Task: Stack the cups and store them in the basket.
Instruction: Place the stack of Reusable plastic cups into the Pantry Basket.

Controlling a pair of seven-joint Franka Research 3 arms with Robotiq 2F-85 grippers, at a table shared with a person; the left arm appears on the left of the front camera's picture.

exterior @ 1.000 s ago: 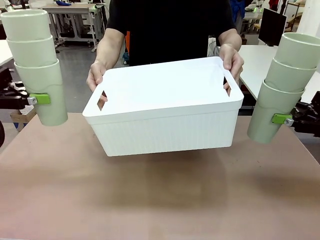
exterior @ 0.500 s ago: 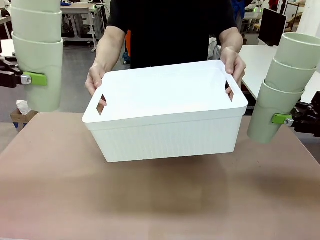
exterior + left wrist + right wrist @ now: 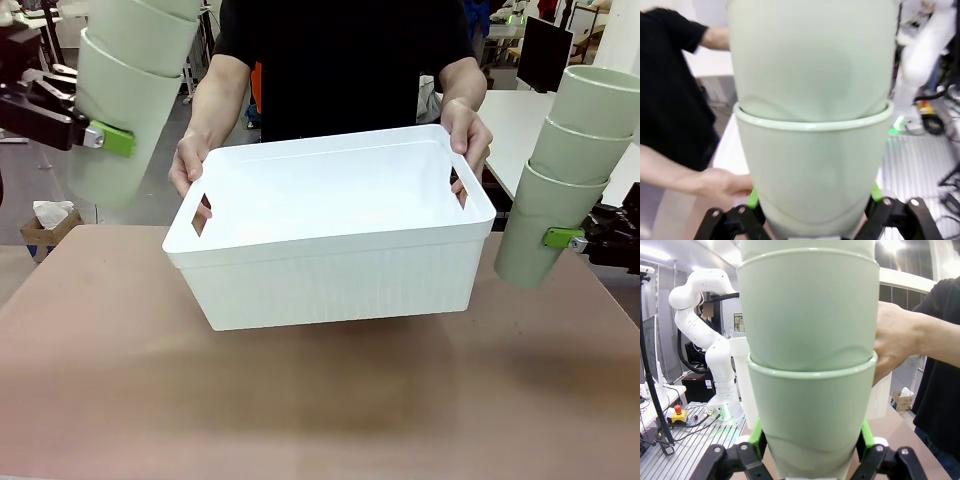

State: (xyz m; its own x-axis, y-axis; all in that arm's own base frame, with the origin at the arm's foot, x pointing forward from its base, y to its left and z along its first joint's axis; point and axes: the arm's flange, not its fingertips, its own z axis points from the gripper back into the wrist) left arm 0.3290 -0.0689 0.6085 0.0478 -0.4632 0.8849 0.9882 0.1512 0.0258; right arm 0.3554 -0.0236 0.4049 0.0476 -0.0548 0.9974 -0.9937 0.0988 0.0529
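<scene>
The left gripper (image 3: pixel 108 138) pinches a tilted cup stack (image 3: pixel 135 80) above the worktop's (image 3: pixel 320 400) far left corner. The right gripper (image 3: pixel 566 239) clamps a second cup stack (image 3: pixel 570 170) at its right edge. Between them, a person's hands (image 3: pixel 468 125) hold the basket (image 3: pixel 330 275)

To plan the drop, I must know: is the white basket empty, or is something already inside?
Empty. The front view looks into the basket; its floor and inner walls are bare white.

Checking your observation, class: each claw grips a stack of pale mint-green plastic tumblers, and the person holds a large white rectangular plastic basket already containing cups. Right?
No: the front view shows the large white rectangular plastic basket empty; the rest is right.
</scene>
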